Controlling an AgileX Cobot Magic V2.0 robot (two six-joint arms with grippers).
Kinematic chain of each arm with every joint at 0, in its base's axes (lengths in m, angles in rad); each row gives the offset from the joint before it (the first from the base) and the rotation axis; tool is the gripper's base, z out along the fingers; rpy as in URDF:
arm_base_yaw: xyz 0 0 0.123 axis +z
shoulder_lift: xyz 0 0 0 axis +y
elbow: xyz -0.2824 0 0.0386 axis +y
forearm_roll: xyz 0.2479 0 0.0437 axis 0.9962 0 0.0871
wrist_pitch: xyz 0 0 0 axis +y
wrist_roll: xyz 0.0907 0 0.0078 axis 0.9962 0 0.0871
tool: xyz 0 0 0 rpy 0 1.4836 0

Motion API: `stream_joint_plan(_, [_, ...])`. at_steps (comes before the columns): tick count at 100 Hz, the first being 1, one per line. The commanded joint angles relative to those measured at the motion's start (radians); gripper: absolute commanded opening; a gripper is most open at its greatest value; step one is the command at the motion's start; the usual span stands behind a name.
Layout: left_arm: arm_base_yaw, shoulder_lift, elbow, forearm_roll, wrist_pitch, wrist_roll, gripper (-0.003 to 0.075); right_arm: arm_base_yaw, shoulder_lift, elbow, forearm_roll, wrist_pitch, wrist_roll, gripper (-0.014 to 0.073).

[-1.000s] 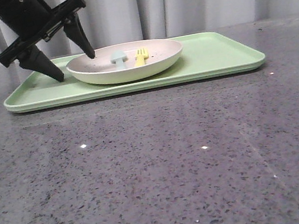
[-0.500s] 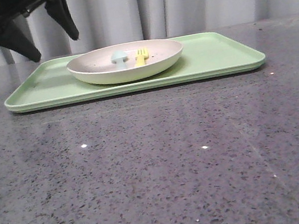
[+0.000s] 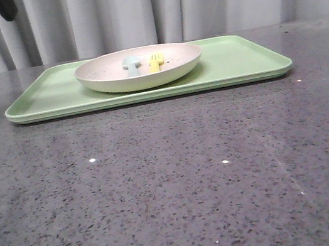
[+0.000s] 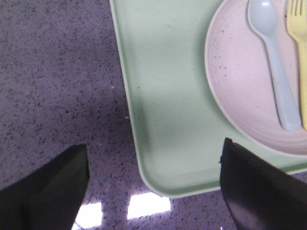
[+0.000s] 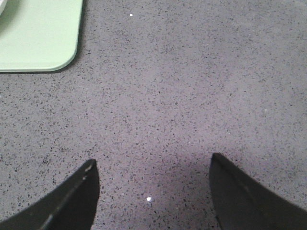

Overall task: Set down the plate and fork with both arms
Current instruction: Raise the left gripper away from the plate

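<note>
Both sets of fingers stand spread and empty: right gripper (image 5: pixel 151 191) over bare table (image 3: pixel 175 185), left gripper (image 4: pixel 153 187) above the tray (image 4: pixel 163 105) corner. Farther back, the fork (image 3: pixel 154 62) and spoon (image 3: pixel 132 65) lie in the plate (image 3: pixel 139 69). Placement looks finished; retreat seems next.

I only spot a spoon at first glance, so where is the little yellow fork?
In the front view the fork lies inside the plate on the green tray, just right of the pale blue spoon.
</note>
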Motion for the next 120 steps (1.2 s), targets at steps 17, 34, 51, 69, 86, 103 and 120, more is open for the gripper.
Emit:
stream_joint_plan(17, [0.105, -0.322, 0.331, -0.009, -0.178, -0.011, 0.0543, -0.005, 0.006, -0.035, -0.013, -0.066, -0.004, 0.0495])
stream_joint_plan(34, [0.186, -0.501, 0.543, -0.009, -0.219, -0.011, 0.0543, -0.005, 0.006, -0.035, -0.013, -0.066, -0.004, 0.0495])
stream_joint_plan(51, [0.206, -0.647, 0.681, -0.009, -0.231, -0.011, 0.0543, -0.005, 0.006, -0.035, -0.013, -0.063, -0.004, 0.0495])
stream_joint_plan(69, [0.206, -0.771, 0.78, -0.009, -0.236, -0.011, 0.0543, -0.005, 0.006, -0.035, -0.013, -0.063, -0.004, 0.0495])
stream_joint_plan(86, [0.206, -0.813, 0.795, -0.009, -0.228, -0.011, 0.0543, -0.003, 0.031, -0.039, 0.036, -0.064, -0.016, 0.0485])
stream_joint_plan(103, [0.206, -0.813, 0.795, -0.009, -0.228, -0.011, 0.0543, 0.052, 0.138, -0.091, 0.131, -0.065, -0.075, 0.0485])
stream_joint_plan(120, [0.206, -0.813, 0.795, -0.009, -0.227, -0.011, 0.0543, 0.161, 0.293, -0.249, 0.153, -0.066, -0.076, 0.0485])
